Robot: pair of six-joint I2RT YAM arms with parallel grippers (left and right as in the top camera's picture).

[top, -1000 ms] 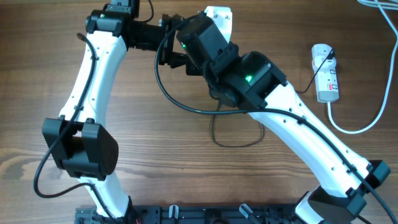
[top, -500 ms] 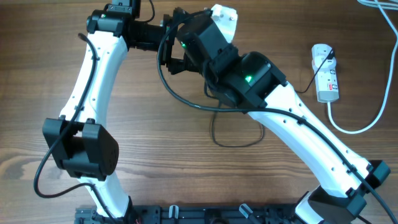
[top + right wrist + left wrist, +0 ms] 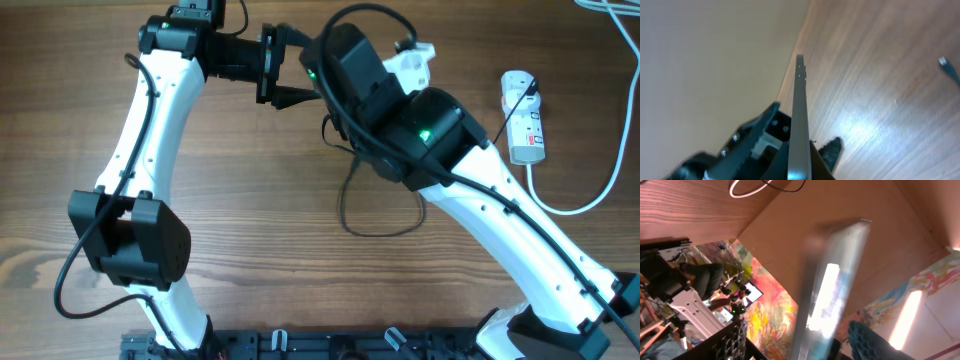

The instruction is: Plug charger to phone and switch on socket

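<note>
Where woodgrain table [image 3: 880, 75] runs, thin, flat-edged phone [image 3: 799, 115]

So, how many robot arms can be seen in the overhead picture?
2. The left arm stands along the left side; the right arm extends from the lower right to the top centre. None seems hidden.

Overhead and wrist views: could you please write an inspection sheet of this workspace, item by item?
Surface: wooden table, bare grain, no spill seen.
Job's things: phone held above the table, seen edge-on; charger looped on the table; connector tip lying loose, apparently the charger's; socket at the right, switch too small to read.
Clutter: nothing seen.
Grippers: left gripper and right gripper are apart; the right one holds the phone.
Cables: thick white cord curves from the socket.
Surroundings: colourful wall, blurred, in the left wrist view.
</note>
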